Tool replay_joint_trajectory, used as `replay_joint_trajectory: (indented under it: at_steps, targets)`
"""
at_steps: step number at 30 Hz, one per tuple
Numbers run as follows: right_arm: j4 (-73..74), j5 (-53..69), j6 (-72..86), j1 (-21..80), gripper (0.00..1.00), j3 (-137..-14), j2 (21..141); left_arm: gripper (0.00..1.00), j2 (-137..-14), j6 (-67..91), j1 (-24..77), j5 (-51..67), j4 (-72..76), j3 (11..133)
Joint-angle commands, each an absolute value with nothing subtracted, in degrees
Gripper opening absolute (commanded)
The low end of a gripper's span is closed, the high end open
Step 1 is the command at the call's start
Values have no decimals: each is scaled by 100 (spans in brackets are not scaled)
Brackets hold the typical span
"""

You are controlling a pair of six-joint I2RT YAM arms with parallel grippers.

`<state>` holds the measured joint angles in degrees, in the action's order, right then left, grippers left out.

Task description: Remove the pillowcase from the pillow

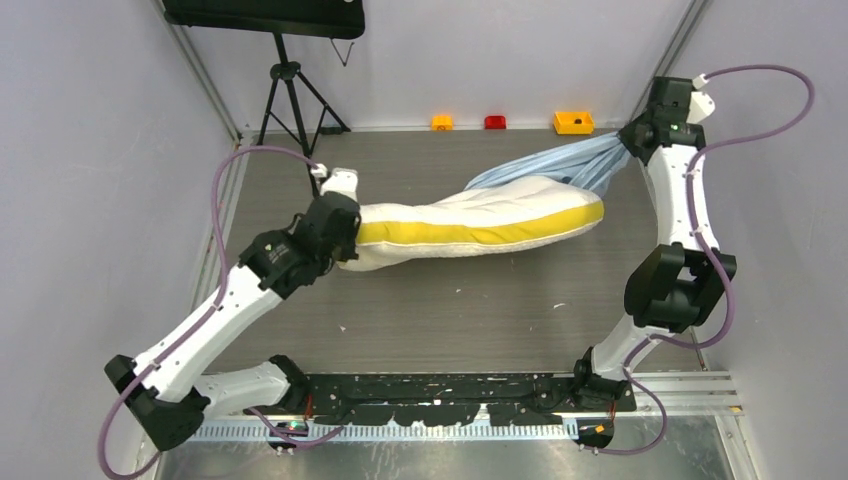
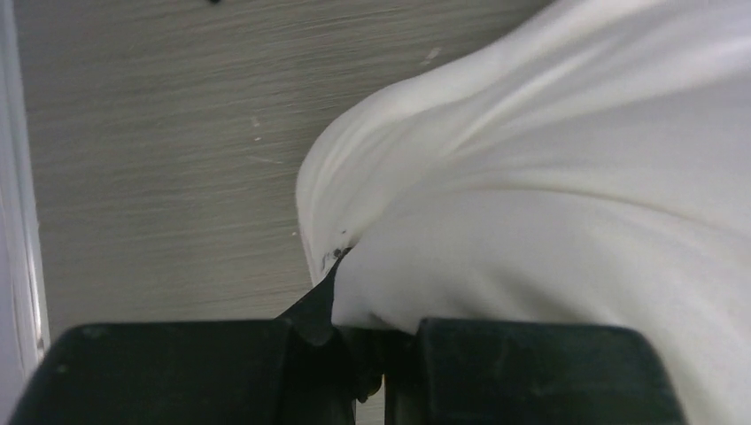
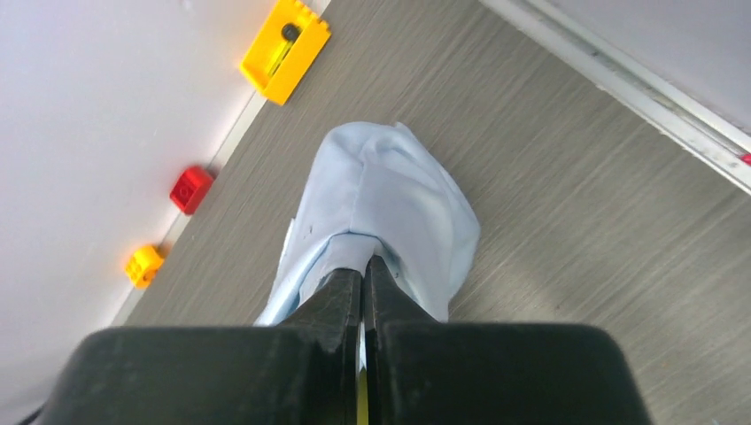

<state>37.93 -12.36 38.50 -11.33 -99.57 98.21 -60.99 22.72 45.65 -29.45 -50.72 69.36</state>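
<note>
The white pillow (image 1: pixel 470 222) with its yellow side band lies stretched across the middle of the table. My left gripper (image 1: pixel 343 245) is shut on its left end; in the left wrist view the white pillow fabric (image 2: pixel 549 204) bunches out from between my jaws, with the gripper (image 2: pixel 341 301) clamped on it. The light-blue pillowcase (image 1: pixel 570 165) runs out from behind the pillow, whose right end is bare, and is pulled taut to the back right. My right gripper (image 1: pixel 628 138) is shut on it there; in the right wrist view the pillowcase (image 3: pixel 390 199) folds over the shut gripper (image 3: pixel 365 266).
A yellow block (image 1: pixel 573 121), a red block (image 1: pixel 495 122) and an orange block (image 1: pixel 441 122) sit along the back wall. A black tripod (image 1: pixel 290 95) stands at the back left. Walls close in on both sides.
</note>
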Motion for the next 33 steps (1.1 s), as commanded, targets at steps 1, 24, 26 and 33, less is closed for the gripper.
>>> replay_joint_trajectory:
  at_steps: [1, 24, 26, 33]
  targets:
    - [3499, -1848, 4337, -1589, 0, -10527, 9296, 0, -6177, 2614, 3236, -3231, -5478, 6759]
    - [2912, -967, 4690, -1912, 0, -10468, 9552, 0, -5180, 3936, 1301, -2172, -3818, 5235]
    - [2421, 98, 4458, -1908, 0, -10304, 9526, 0, -5193, 3880, 1308, -1537, -3451, 5063]
    - [1921, 1550, 4803, -1903, 0, -10645, 9759, 0, -5301, 3885, 1754, -1545, -3101, 4827]
